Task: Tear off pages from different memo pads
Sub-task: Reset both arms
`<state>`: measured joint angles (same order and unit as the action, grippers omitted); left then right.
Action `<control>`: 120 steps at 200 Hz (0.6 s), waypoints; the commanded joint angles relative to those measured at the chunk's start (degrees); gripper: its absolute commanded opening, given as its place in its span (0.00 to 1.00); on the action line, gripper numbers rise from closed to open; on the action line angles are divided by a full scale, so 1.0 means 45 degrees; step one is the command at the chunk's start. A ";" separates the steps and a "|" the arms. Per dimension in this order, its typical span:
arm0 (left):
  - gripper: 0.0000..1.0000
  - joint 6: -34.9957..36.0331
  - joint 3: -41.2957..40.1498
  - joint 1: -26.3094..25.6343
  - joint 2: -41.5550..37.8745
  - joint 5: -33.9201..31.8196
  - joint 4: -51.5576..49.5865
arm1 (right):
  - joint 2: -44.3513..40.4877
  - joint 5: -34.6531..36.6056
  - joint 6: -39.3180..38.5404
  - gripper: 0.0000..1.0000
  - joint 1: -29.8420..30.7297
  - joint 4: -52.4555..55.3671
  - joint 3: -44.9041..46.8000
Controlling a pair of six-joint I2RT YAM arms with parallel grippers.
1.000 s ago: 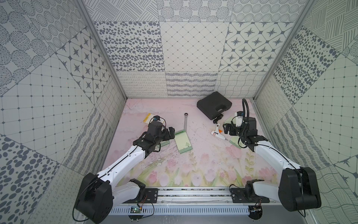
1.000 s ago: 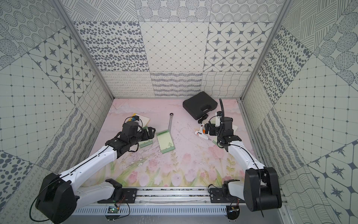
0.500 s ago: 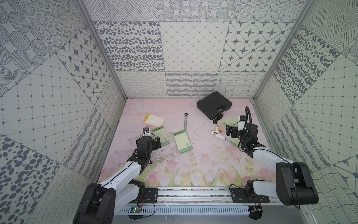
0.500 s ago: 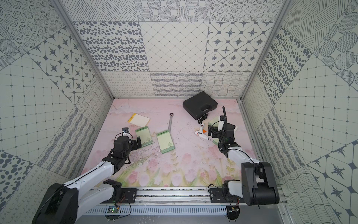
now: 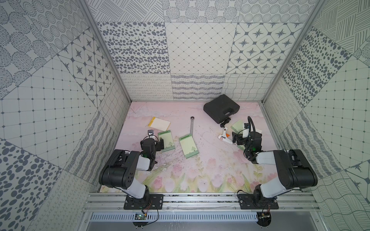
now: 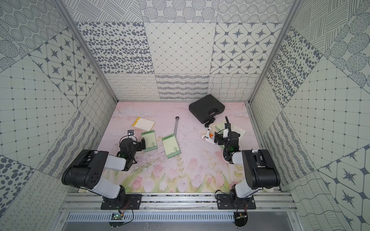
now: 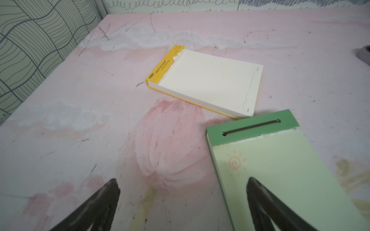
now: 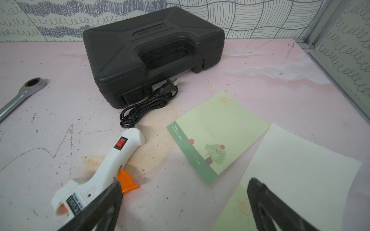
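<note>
Pink floral worktop point(image 5: 210, 170), seen from above. Near-left: left pincer point(image 7: 182, 184) gapes wide and empty, one finger over the left green memo pad point(image 7: 280, 176); contact unclear. The 2nd green memo pad point(image 5: 189, 147) lies just right of it, apart. Near-right: right pincer point(image 8: 184, 184) is wide and empty above loose pages: green page point(image 8: 218, 136), cream page point(image 8: 300, 170), another green page point(image 8: 236, 212) beside the cream. White glue gun point(image 8: 104, 170) w/ black cord point(image 8: 144, 108) lies just left of that pincer. Farther: wrench point(image 5: 191, 126) mid-worktop, cream memo pad point(image 5: 160, 124) w/ yellow band at left. Black case point(image 5: 221, 108) by far wall.
</note>
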<state>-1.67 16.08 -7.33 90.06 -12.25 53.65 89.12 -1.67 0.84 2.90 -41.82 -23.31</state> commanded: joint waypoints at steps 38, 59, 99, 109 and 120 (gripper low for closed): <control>1.00 0.0425 0.0919 0.0276 0.0213 0.0672 0.0752 | 0.0000 0.0551 0.0059 0.99 -0.0096 -0.1282 -0.0086; 1.00 0.0429 0.0902 0.0288 0.0216 0.0668 0.0749 | 0.0000 0.0548 0.0063 0.99 -0.0108 -0.1272 -0.0086; 1.00 0.0406 0.0920 0.0300 0.0211 0.0681 0.0712 | 0.0005 0.0554 0.0056 0.99 -0.0110 -0.1272 -0.0088; 1.00 0.0410 0.0920 0.0291 0.0217 0.0691 0.0715 | 0.0000 0.0558 0.0066 0.99 -0.0106 -0.1272 -0.0084; 1.00 0.0411 0.0921 0.0292 0.0216 0.0691 0.0712 | 0.0012 0.0537 0.0069 0.99 -0.0115 -0.1233 -0.0127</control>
<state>-0.93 19.59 -6.66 90.94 -10.26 54.00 89.23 0.38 0.89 2.74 -44.03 -23.31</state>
